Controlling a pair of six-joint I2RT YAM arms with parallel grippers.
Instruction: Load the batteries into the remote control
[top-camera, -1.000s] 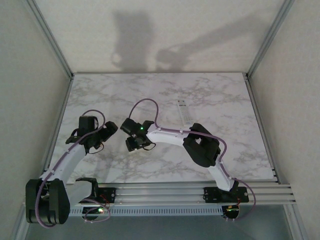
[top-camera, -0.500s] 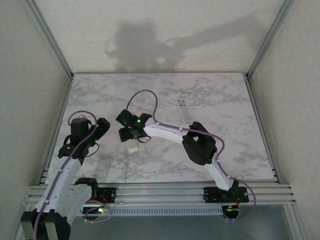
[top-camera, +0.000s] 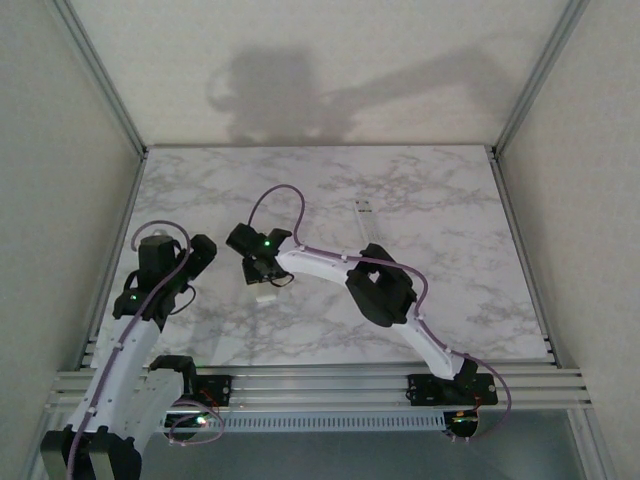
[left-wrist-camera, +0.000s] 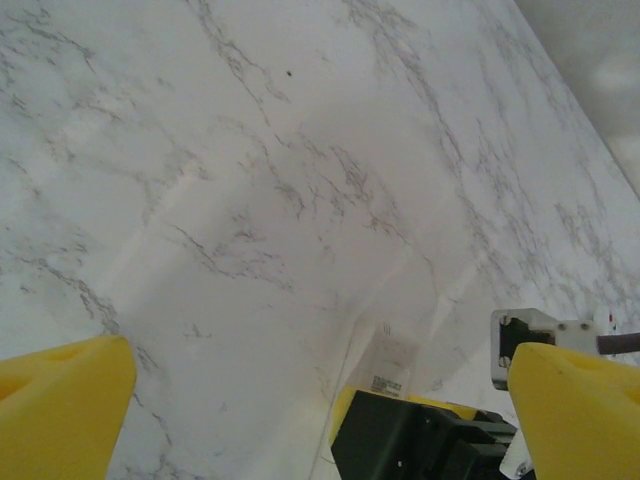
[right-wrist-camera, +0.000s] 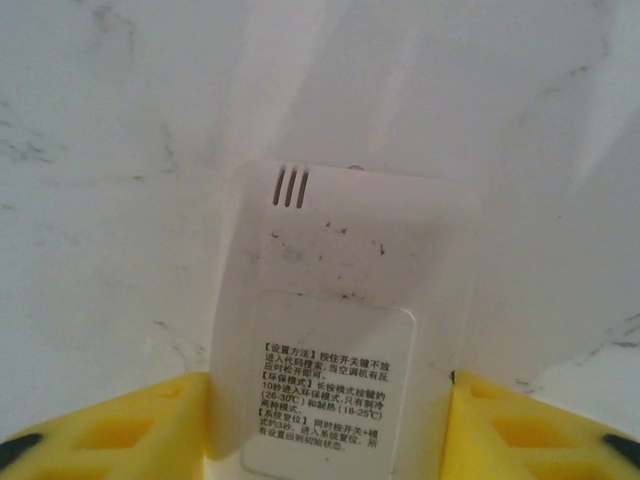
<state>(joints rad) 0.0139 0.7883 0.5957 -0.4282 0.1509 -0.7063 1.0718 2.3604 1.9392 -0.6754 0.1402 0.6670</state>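
Now, white rectangular plastic remote control (right-wrist-camera: 350, 240) seen back-up on marbled bench (right-wrist-camera: 100, 120), straddled at long edges by half-closed right fingers (right-wrist-camera: 110, 425). Labelled battery cover (right-wrist-camera: 330, 400) judged not yet removed. Left fingers (left-wrist-camera: 60, 400) spread wide, nothing held, remote just ahead of them. Even squeeze advised; pads to be placed clear of cover seam, remote pressed flat so cover can be slid off.

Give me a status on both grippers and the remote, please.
Left gripper open, over bare table. Right gripper straddles remote, label side up; grip unconfirmed. Narrow white strip lies apart.
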